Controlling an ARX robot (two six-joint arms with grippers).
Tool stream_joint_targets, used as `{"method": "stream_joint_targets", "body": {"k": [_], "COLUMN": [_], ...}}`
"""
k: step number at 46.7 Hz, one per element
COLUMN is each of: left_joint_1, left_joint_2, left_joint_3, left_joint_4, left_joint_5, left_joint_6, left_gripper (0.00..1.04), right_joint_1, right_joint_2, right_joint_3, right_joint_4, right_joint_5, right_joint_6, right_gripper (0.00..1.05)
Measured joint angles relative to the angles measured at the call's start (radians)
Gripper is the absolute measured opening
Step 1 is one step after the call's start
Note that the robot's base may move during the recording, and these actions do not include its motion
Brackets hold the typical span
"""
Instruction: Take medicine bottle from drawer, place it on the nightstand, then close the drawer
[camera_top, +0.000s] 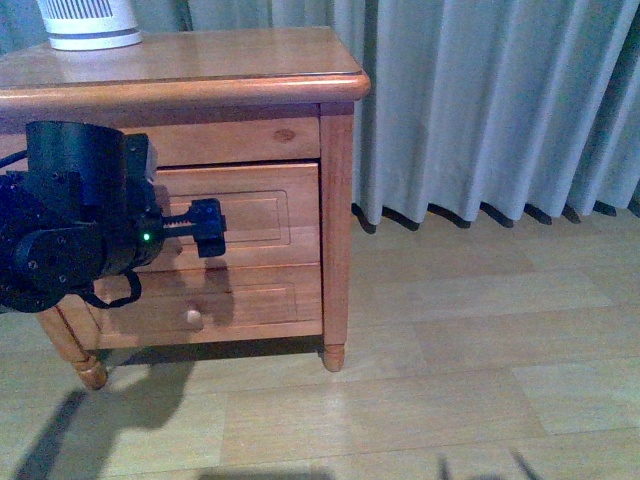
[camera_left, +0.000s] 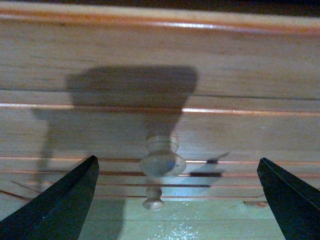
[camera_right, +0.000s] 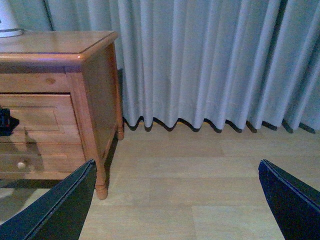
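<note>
white ribbed cylinder (camera_top: 90, 22): far left, up on the tabletop, not the target, ignore

left claw (camera_top: 208, 228): hovering right at the face of the upper drawer, spread wide, gripping nothing

fingers (camera_left: 65, 205): one on each side of the left wrist view, well apart

knob (camera_left: 162, 161): round wooden one, centred in the gap between the fingers. Looks a touch ahead of the tips, no contact visible. Hidden behind the claw in the front view

drawer (camera_top: 265, 215): fully shut, flush with the frame

lower drawer (camera_top: 250, 295): shut too, lower knob (camera_top: 193, 317) peeking out underneath. Wrong one, don't grab

medicine bottle: nowhere in any view. Presumably inside the shut drawer, but just a guess

nightstand (camera_top: 230, 65): glossy flat tabletop, likely landing spot for later

right claw (camera_right: 176, 162): not in the front view. Going by its own wrist view, splayed open and empty, out over the floor (camera_right: 200, 190) and facing the nightstand's corner

curtain (camera_top: 480, 100): pale folds filling the right side, nothing to do with the job

step in hand: the very first bit, lining up on the knob to pull the drawer open. Nothing of the task done yet

next move: nudge forward till the knob is properly between the pads, clamp down, then pull straight back. Small round knob, so probably easy to slip off if squeezed off-centre or tugged at an angle
</note>
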Motion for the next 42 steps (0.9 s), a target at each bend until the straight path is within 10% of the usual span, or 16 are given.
{"method": "stream_joint_targets", "body": {"k": [42], "left_joint_1": [0.01], "left_joint_2": [0.032], "left_joint_3": [0.008], "left_joint_4": [0.058], "left_joint_5": [0.001], "left_joint_6": [-0.021], "left_gripper": [0.98], "right_joint_1": [0.0], "right_joint_2": [0.0], "right_joint_3": [0.0], "right_joint_4": [0.0], "right_joint_5": [0.0], "right_joint_6": [0.0], "right_gripper": [0.98]}}
